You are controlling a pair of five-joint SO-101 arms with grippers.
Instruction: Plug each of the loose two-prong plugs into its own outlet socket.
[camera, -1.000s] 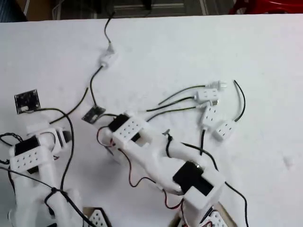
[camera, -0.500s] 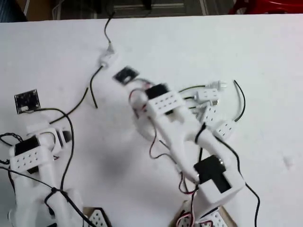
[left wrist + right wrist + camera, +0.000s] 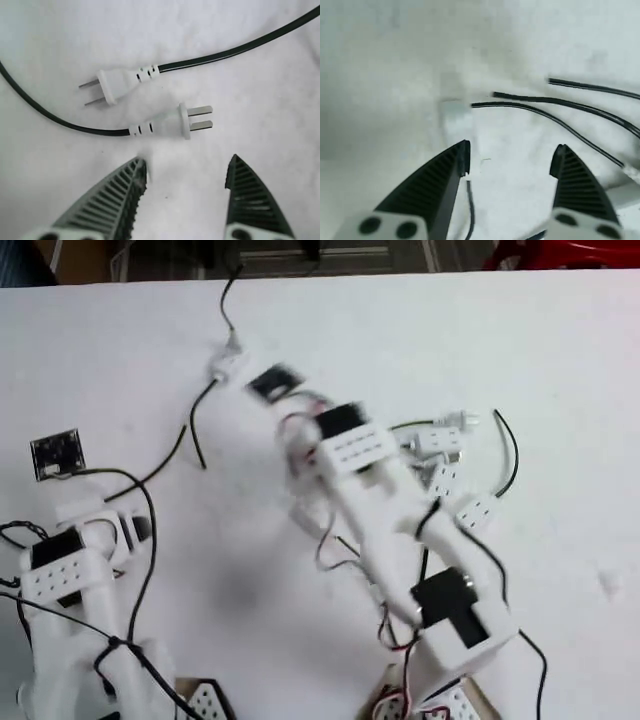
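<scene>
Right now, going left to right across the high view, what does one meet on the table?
Small black square board → white connector on the black cord → white perforated block of the robot arm stretched over mid-table → cluster of white outlet sockets and plugs.

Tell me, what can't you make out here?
High view: the right arm covers part of the sockets, so no count.
Right wrist view: pale block ahead of the right gripper; plug or socket, cannot tell.
Left wrist view: the two plugs have cords running off the edges.
</scene>
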